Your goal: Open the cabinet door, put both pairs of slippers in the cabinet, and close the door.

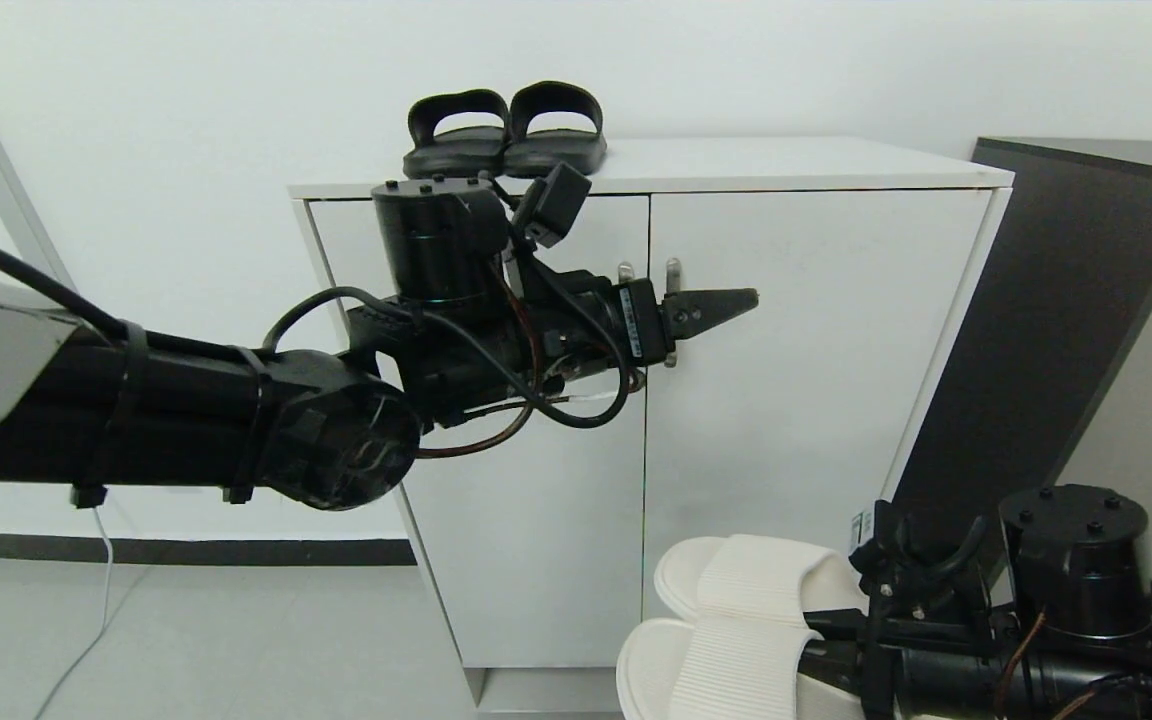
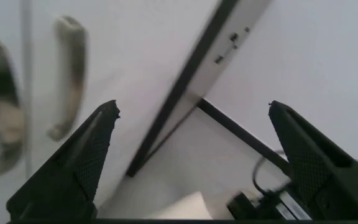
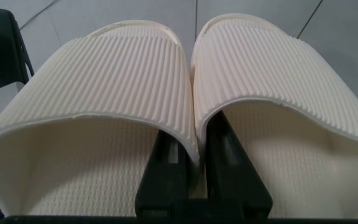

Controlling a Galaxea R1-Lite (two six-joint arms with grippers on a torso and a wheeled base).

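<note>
No words or numbers can be read. A narrow sticker (image 1: 633,337) on the base of the left gripper (image 1: 751,296) seems to carry small print, too fine to make out. A white tag (image 1: 861,522) on the right arm (image 1: 1071,560) is equally unreadable.

Head cam looks forward and down at the white cabinet (image 1: 796,400) from a little way back. Left wrist cam sits close to the door handles (image 2: 67,74), blurry, probably the head cam's same pair. Right wrist cam is pressed up against the cream slippers (image 3: 123,81), shared with head cam.
</note>
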